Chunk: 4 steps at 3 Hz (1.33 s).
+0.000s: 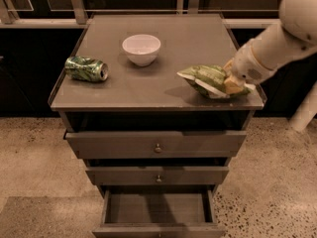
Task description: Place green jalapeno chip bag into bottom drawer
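The green jalapeno chip bag (208, 80) is a wrinkly green foil bag with white edges. It hangs just above the right front part of the cabinet top (163, 58). My gripper (232, 83) comes in from the right on a white arm and is shut on the bag's right end. The bottom drawer (157, 212) is pulled open at the foot of the cabinet, a shallow box showing nothing inside. It lies below and to the left of the bag.
A white bowl (141, 49) stands at the middle back of the top. A crushed green can (86, 69) lies on its side at the left. Two knobbed drawers (156, 144) sit slightly open above the bottom one. Speckled floor surrounds the cabinet.
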Motion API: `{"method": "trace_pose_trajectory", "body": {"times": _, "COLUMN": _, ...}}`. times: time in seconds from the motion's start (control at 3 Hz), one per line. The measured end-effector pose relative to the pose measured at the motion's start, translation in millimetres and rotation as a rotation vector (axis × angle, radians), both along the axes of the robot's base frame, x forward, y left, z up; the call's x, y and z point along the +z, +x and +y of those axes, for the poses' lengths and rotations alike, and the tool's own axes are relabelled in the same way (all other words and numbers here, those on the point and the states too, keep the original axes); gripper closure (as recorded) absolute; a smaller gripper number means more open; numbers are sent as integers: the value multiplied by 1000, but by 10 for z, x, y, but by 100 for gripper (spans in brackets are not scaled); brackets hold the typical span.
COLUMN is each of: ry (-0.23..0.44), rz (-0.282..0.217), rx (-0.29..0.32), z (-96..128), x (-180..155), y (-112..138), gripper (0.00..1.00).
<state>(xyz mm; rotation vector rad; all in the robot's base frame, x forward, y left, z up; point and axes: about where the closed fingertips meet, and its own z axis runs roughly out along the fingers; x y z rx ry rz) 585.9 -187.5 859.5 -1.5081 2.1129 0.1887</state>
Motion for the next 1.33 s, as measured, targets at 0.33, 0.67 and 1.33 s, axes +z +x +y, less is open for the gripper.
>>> {"method": "trace_pose_trajectory", "body": {"times": 0.33, "ry": 108, "rz": 15, "rx": -71, "z": -92, "x": -83, "y": -633, "gripper": 100}}
{"method": "trace_pose_trajectory", "body": {"times": 0.67, "ry": 192, "rz": 97, "rx": -140, "z": -226, "x": -492, "y": -1091, "gripper": 100}}
{"method": "trace_pose_trajectory", "body": {"times": 1.33, "ry": 192, "rz": 361, "rx": -198, "z": -249, "x": -1682, "y": -1621, "gripper": 100}}
